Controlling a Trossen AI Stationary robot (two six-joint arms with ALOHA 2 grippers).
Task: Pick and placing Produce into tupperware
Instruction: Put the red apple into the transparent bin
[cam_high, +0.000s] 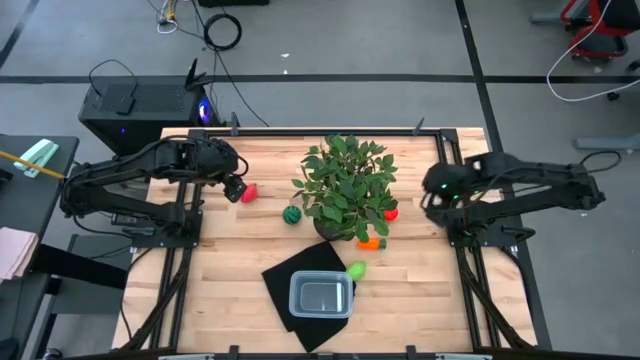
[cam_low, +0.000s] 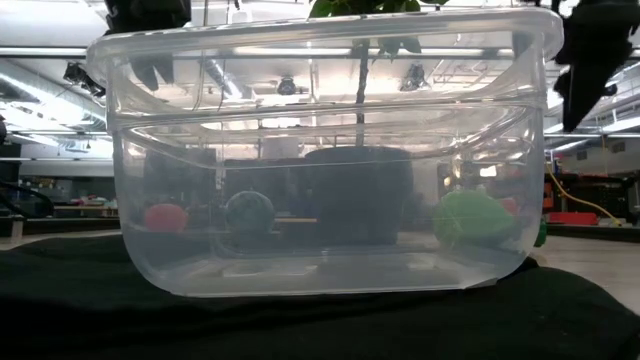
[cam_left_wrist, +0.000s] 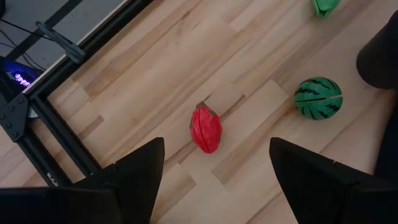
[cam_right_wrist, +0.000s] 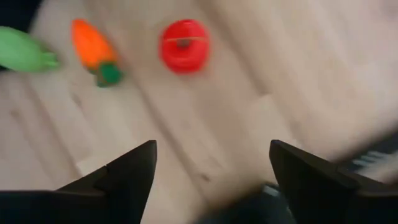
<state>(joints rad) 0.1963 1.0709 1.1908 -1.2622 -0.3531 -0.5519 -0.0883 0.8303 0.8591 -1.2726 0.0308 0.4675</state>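
On black cloth, a clear rounded-corner tupperware (cam_high: 321, 297) sits empty.

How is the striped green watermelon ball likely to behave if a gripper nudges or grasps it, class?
The watermelon ball looks round, so a nudge would probably send it rolling across the smooth wooden table. Its curved surface may slip from the fingers unless gripped across its middle. It seems a small toy, likely light.
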